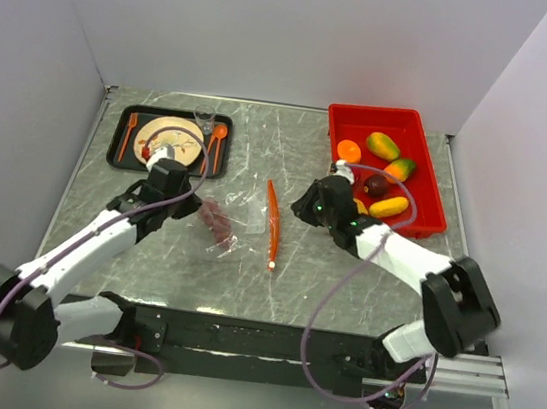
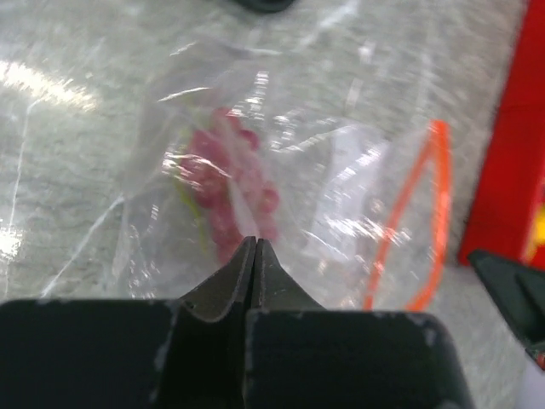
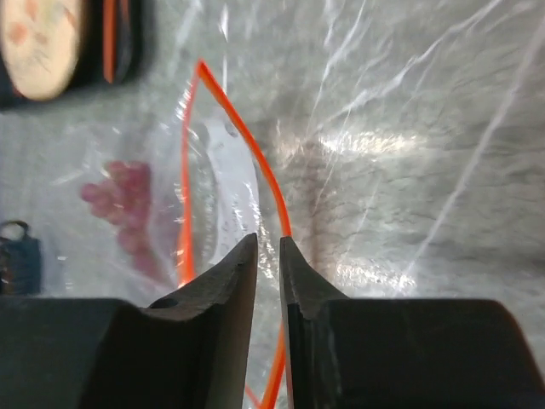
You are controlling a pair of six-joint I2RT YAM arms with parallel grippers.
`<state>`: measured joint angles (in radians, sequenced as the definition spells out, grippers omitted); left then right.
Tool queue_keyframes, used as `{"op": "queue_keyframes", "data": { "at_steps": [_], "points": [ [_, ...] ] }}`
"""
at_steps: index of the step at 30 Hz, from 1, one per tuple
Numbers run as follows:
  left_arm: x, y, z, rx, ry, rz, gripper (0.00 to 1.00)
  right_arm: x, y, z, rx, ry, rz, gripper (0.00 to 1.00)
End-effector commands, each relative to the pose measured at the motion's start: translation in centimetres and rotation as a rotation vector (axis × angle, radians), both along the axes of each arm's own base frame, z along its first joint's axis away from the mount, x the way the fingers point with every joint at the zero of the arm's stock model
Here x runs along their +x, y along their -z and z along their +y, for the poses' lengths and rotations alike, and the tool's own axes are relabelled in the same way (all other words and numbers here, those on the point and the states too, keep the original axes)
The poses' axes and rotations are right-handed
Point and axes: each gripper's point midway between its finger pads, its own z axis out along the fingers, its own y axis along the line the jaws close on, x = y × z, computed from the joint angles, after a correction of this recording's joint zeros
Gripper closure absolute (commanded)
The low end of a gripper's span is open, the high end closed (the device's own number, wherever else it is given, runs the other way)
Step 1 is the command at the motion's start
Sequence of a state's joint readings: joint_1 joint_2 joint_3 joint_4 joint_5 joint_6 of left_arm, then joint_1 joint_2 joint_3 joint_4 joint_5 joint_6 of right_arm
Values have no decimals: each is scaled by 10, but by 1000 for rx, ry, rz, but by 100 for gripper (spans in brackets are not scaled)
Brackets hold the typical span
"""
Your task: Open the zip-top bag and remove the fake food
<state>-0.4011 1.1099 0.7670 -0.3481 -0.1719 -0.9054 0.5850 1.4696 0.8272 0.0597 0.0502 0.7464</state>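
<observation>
The clear zip-top bag (image 1: 247,216) lies in the middle of the table, its orange-red zipper strip (image 1: 271,226) along the right edge and parted into a loop (image 3: 243,136). Pinkish grapes (image 1: 217,219) sit inside it and show in both wrist views (image 2: 230,183) (image 3: 123,200). My left gripper (image 1: 196,206) is at the bag's left end, its jaws pressed together on the plastic (image 2: 255,242). My right gripper (image 1: 303,208) hovers just right of the zipper, jaws a narrow gap apart and empty (image 3: 268,239). Other fake fruits lie in the red bin: mangoes (image 1: 383,144), orange (image 1: 349,151), dark purple (image 1: 376,185), yellow (image 1: 388,207).
The red bin (image 1: 379,110) stands at the back right, close behind my right arm; its wall shows in the left wrist view (image 2: 511,128). A black tray (image 1: 119,139) with a beige plate (image 1: 172,136) and orange cutlery stands at the back left. White walls enclose the table.
</observation>
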Motion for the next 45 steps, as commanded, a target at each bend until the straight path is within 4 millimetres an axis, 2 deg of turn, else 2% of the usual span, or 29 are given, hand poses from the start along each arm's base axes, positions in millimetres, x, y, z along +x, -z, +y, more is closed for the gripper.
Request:
{"op": "queue_keyframes", "data": {
  "at_steps": [1,5,11,15,22,27,38,42,45],
  "points": [
    [16,22,5,-38,-147,26,99,11,8,30,28,-84,32,79],
    [24,37,14,-9,-216,39,99,16,11,52,85,-153,33,80],
    [31,59,25,50,-288,79,99,7,16,87,169,-273,50,80],
    [29,82,28,67,-304,118,99,-1,20,103,208,-328,63,80],
    [27,99,24,68,-275,135,99,-10,36,108,196,-351,90,78],
    [30,109,11,50,-222,154,99,-15,44,117,170,-373,85,69],
    [27,124,-24,54,-90,176,99,-23,67,109,109,-352,85,53],
    [23,127,-36,36,-50,181,99,-24,67,107,119,-346,68,45],
    [20,129,-43,35,-28,184,99,-23,64,108,133,-345,47,44]
  ]
}}
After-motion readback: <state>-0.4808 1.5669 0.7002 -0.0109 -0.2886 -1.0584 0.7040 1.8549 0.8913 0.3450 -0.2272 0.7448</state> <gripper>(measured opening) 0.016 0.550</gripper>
